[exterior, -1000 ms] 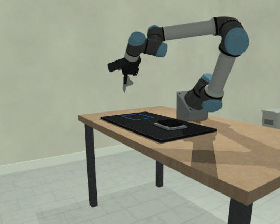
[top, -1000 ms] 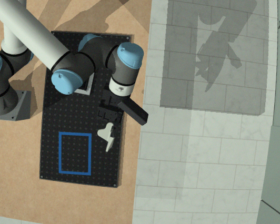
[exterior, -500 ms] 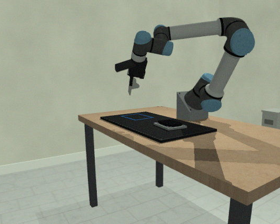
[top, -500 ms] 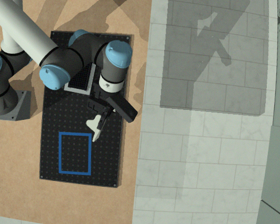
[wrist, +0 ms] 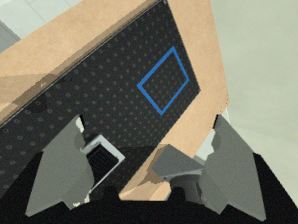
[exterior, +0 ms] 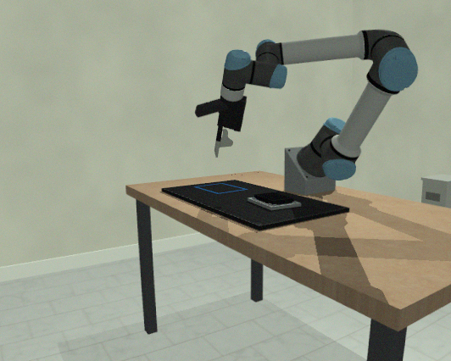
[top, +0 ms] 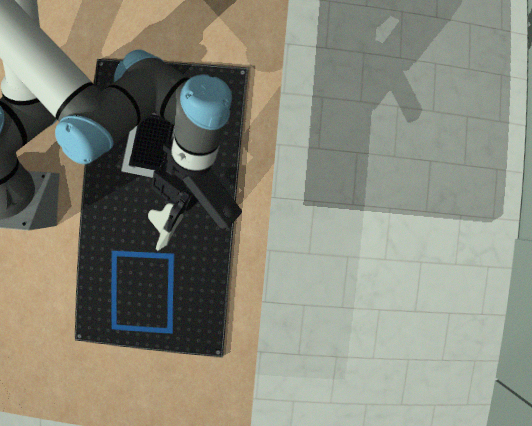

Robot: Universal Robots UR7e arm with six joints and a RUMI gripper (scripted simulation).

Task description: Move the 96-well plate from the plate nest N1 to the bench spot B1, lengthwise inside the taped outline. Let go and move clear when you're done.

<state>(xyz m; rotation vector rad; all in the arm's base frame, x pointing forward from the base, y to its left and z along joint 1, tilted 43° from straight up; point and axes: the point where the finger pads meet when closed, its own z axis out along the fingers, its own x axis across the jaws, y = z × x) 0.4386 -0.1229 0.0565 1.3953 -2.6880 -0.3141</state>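
Top: gripper (top: 166,226) sits over the black board (top: 207,300), fingers spread wide, nothing between them. Pale fingertips (top: 162,239) end just short of the blue outline (top: 142,328), which lies beyond them with only bare board inside it. The plate (top: 151,142) is behind the fingers, on the wrist side, sitting in the nest (top: 134,169) and partly covered by the wrist joints. Board lies on the table (top: 27,350).

Exterior: gripper (exterior: 220,146) hangs high above the board (exterior: 324,210), fingers pointing down, well clear of everything. The outline (exterior: 220,187) is below the fingers and slightly off to one side. The plate (exterior: 274,197) rests dark in its grey nest (exterior: 277,207) further along the board toward the arm's base, well apart from the fingers.

Wrist: both fingers stand at the frame edges, wide apart, gap unoccupied. The outline (wrist: 145,90) shows ahead, between them. The nest (wrist: 114,152) with the plate (wrist: 100,159) in it appears low, just beside the left-hand finger.
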